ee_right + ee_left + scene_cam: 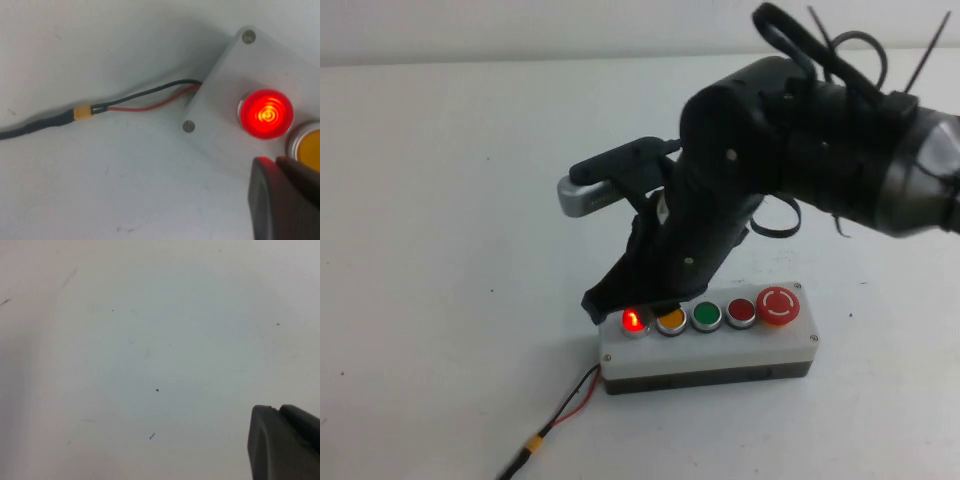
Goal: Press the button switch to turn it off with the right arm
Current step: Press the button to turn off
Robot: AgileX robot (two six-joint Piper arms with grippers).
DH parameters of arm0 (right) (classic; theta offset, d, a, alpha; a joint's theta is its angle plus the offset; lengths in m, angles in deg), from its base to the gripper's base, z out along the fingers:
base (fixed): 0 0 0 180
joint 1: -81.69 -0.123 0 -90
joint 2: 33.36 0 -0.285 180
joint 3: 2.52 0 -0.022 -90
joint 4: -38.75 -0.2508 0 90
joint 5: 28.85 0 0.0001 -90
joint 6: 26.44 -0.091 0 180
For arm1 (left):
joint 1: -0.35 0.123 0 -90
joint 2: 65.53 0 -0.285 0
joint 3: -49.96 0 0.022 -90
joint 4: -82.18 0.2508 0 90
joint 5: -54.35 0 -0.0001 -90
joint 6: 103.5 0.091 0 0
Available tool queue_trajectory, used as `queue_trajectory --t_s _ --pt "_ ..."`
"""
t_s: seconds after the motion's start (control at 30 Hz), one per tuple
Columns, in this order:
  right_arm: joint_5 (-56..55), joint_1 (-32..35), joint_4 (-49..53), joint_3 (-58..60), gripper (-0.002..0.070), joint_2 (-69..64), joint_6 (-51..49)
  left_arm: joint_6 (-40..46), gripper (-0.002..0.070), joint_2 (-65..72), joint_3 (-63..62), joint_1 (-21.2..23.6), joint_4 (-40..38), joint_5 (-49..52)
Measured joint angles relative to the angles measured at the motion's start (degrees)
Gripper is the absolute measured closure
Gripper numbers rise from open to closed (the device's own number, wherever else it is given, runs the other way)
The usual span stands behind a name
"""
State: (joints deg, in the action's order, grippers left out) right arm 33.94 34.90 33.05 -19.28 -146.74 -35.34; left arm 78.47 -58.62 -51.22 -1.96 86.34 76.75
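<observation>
High view: a white table holds a white box with five buttons in a row running left to right. The button switch, glowing red, sits at the box's left end. Beside it come a yellow button, a green button, a dark red button and a large red mushroom button. The right arm reaches in from the right and slopes down, and the right gripper hangs just behind and slightly right of the glowing switch, very near it. Contact cannot be confirmed. The left arm is out of this view, so the right one is the nearer. A red and black cable leaves the box's left front corner.

Left wrist view: only bare table and the dark tip of the left gripper, its fingers seemingly pressed together, far from the box.

Right wrist view: this adds what the high view hides. The switch is lit, so it is not yet off. The right gripper shows both fingers together, with a clear strip of box between tip and switch. The press likely needs a short forward and downward push.
</observation>
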Motion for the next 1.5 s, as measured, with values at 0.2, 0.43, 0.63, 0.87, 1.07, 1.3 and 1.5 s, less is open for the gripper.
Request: queue_trajectory --t_s 0.2,0.43,0.63,0.87,1.07,1.3,1.5 --pt "2.2 0.0 1.7 -7.5 0.0691 -6.5 0.3 0.0 0.0677 0.0 0.0 0.0 0.0 0.0" --pt "3.3 0.0 1.9 -9.7 0.0691 -10.1 1.3 0.0 0.0677 0.0 0.0 0.0 0.0 0.0" --pt "4.0 0.0 2.3 -9.9 0.0691 -10.4 1.5 0.0 0.0677 0.0 0.0 0.0 0.0 0.0" --pt "4.4 0.0 2.6 -9.9 0.0691 -10.4 1.6 0.0 0.0677 0.0 0.0 0.0 0.0 0.0" --pt "5.2 0.0 2.6 -10.3 0.0691 -10.9 1.7 0.0 0.0677 0.0 0.0 0.0 0.0 0.0" --pt "5.8 0.0 2.4 -11.2 0.0691 -11.9 1.7 0.0 0.0677 0.0 0.0 0.0 0.0 0.0" --pt "5.8 0.0 2.4 -11.3 0.0691 -11.4 1.9 0.0 0.0677 0.0 0.0 0.0 0.0 0.0"
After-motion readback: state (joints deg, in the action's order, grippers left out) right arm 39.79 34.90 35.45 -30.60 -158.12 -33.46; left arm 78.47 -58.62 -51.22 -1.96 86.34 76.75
